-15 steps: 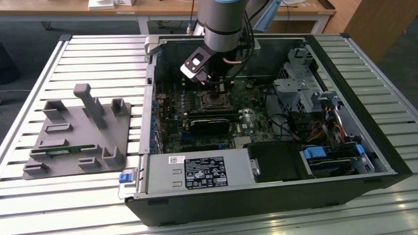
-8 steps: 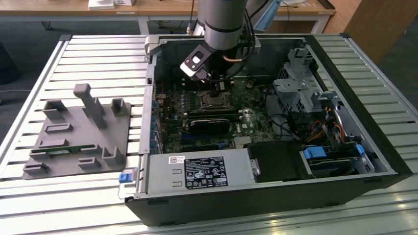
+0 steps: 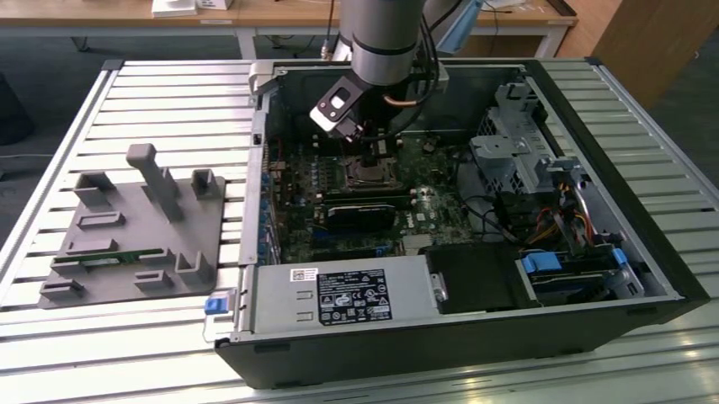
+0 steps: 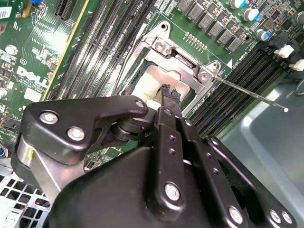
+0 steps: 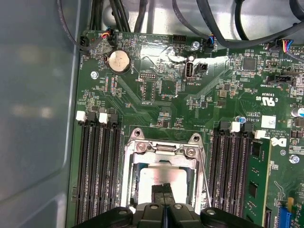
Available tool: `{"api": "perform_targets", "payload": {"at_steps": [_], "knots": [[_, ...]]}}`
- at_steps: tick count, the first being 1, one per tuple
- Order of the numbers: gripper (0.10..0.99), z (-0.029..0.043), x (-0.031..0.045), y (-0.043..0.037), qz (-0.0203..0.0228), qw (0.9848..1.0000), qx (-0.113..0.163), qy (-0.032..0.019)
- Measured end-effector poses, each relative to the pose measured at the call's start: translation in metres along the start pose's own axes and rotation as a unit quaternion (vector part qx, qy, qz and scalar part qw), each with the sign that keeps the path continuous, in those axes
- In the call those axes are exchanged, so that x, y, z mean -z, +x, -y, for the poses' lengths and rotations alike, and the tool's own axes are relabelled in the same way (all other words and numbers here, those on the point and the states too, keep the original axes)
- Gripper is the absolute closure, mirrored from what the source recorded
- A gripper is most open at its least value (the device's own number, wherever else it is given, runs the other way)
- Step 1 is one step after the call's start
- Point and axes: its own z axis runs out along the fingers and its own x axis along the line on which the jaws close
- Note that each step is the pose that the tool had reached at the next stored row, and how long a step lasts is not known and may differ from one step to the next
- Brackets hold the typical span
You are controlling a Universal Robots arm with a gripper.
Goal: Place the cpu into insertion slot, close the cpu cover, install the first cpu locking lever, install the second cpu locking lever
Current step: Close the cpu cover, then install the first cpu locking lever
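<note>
The cpu (image 5: 154,176) lies in the insertion slot (image 3: 366,174), its pale silvery top showing through the window of the cpu cover (image 5: 130,173). The cover lies flat over the chip (image 4: 156,78). My gripper (image 5: 163,194) is shut, its black fingertips (image 4: 167,92) together just above or on the chip's top with nothing between them. A thin metal locking lever (image 4: 256,98) sticks out from the socket's corner, standing free of the board. In the exterior view my gripper (image 3: 376,151) reaches down into the open computer case right over the socket.
Long black memory slots (image 5: 97,171) flank the socket on both sides. A memory module sits below the socket, with a power supply (image 3: 337,299) at the case front and a drive cage (image 3: 517,151) on the exterior view's right. A grey fixture (image 3: 135,227) stands outside the case.
</note>
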Motion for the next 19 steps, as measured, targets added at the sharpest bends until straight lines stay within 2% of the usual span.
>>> {"api": "perform_targets", "payload": {"at_steps": [19], "knots": [[0.976,0.0000,0.0085,0.0004,0.0043,1.0000,0.000,0.0002]]}}
